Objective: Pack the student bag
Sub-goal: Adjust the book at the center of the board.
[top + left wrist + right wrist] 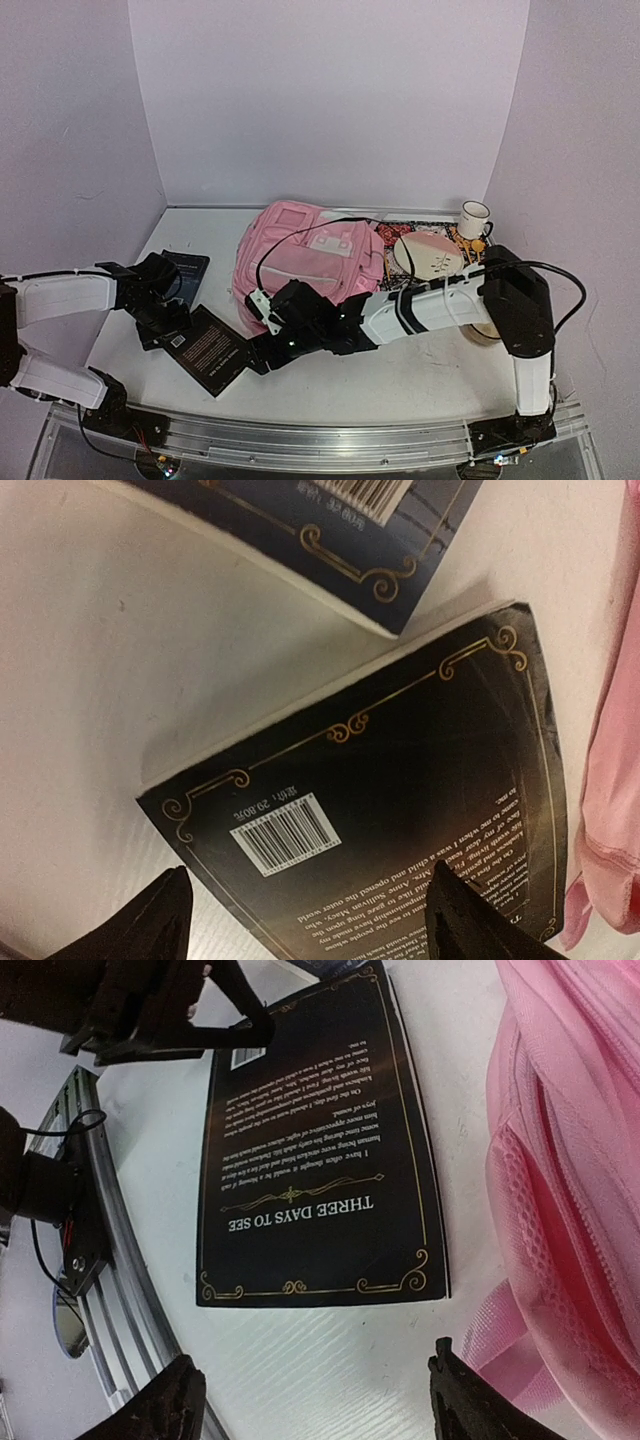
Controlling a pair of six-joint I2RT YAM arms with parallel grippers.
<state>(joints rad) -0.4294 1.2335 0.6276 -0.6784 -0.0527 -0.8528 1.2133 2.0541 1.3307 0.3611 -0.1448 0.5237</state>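
The left end effector [170,318] hung at the lower left of the frame, jaws spread, its arm reaching in from the left edge. The right end effector [268,345] sat at lower centre, jaws likewise apart, its arm stretched leftward from a bent elbow at right.

Black book [208,350], second dark book [190,265] just behind it; cream plate [428,255], white mug [474,218]

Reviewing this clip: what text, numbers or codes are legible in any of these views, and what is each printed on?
"THREE DAYS TO SEE": white title on the black book, back cover, upside down in the right wrist view.
"20.80": price beside its barcode, as far as I can read it.
Small white paragraphs on that cover: too small to read reliably.
Barcode digits on the second book: blurred.
No text seen on the student bag.
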